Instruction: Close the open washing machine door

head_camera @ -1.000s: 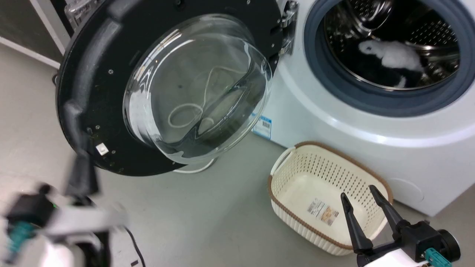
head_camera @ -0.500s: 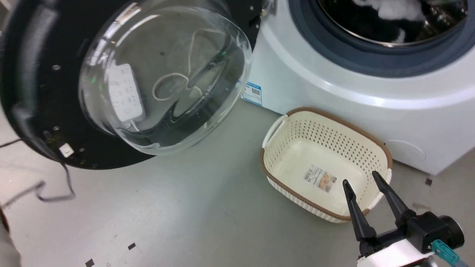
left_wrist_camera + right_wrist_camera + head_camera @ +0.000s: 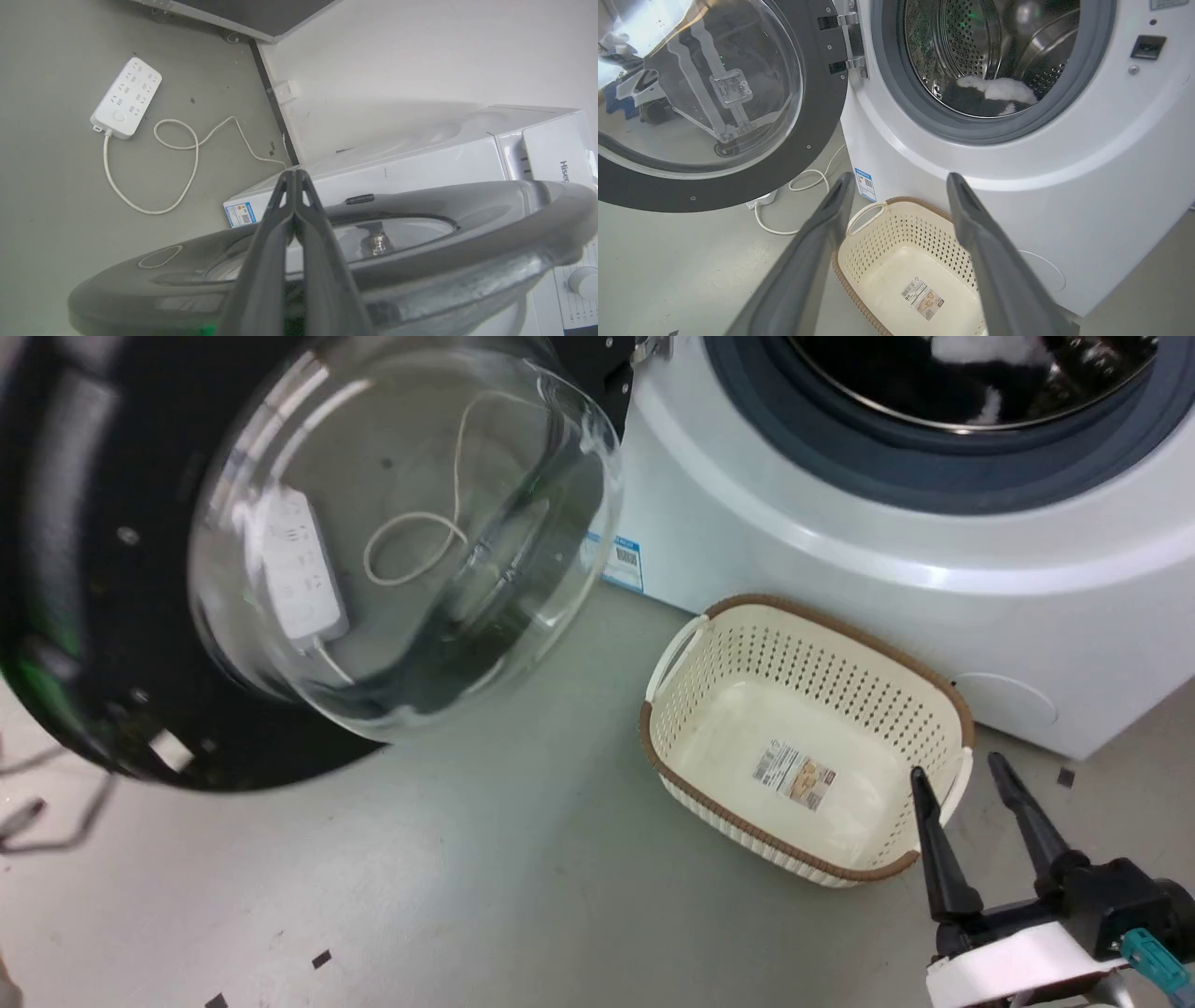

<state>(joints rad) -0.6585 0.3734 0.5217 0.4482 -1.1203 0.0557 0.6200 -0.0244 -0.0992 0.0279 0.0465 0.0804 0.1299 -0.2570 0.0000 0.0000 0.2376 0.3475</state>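
Judging the door (image 3: 308, 560), open at the head view's upper left, heavy, stiff and slick-glassed, I'd push its black rim with my pinched-together left gripper (image 3: 294, 177), right gripper (image 3: 959, 770) spread.

The left gripper (image 3: 294, 177) is closed, fingertips pressed together. The right gripper (image 3: 958, 767) sits lower right in the head view, fingers spread wide, pointing up.
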